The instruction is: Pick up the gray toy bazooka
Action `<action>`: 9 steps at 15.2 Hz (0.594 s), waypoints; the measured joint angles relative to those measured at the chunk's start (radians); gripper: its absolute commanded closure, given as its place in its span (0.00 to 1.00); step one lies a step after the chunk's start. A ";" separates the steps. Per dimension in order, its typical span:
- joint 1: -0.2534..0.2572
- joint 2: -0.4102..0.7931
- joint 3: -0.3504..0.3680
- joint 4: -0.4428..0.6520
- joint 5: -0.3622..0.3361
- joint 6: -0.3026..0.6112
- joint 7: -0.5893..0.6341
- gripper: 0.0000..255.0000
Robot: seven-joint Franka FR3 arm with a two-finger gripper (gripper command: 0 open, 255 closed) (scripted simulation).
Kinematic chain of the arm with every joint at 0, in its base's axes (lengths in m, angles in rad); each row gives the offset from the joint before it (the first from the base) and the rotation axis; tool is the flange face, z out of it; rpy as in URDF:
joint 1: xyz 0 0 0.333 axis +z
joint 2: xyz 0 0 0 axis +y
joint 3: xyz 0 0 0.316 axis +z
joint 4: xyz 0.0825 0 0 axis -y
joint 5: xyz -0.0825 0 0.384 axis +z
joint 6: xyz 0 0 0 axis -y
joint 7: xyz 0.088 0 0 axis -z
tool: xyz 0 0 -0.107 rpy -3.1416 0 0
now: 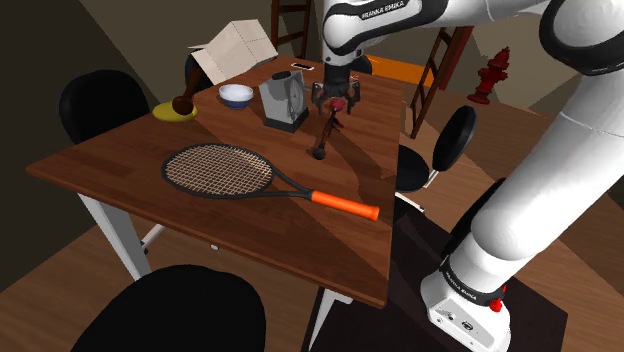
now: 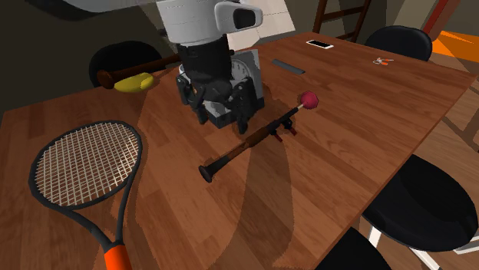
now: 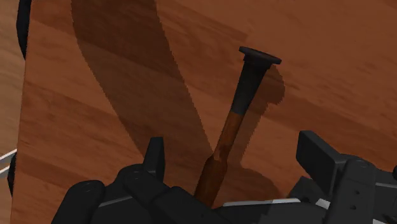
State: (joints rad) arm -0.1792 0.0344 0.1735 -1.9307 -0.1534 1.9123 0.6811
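The toy bazooka [image 1: 325,135] lies flat on the wooden table [image 1: 120,165]. It is a thin dark brown tube with black ends and a round red tip [image 2: 308,100]. In the second exterior view the bazooka [image 2: 253,138] runs slantwise beside a grey box-like object. My gripper [image 1: 335,105] hangs just above the bazooka's red-tipped half, fingers pointing down. In the wrist view the gripper [image 3: 236,156] is open, and the bazooka [image 3: 245,89] passes between the fingers [image 3: 156,159] without being touched, nearer to one than the other. Its flared black end lies ahead of the gripper.
A tennis racket [image 1: 218,170] with an orange handle lies toward the table's front. A grey box-like object [image 1: 283,100] stands close beside the gripper. A bowl [image 1: 236,94], a banana [image 1: 175,113], a phone [image 2: 321,44] and black chairs [image 2: 418,203] surround the area.
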 measured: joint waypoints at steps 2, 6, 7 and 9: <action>-0.007 0.078 -0.011 0.059 -0.015 0.013 0.061 0.00; -0.019 0.222 -0.041 0.186 -0.034 0.022 0.165 0.00; -0.023 0.255 -0.050 0.219 -0.036 0.019 0.188 0.00; -0.028 0.334 -0.069 0.309 -0.039 0.005 0.233 0.00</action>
State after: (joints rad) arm -0.2067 0.3686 0.1046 -1.6219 -0.1924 1.9176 0.9140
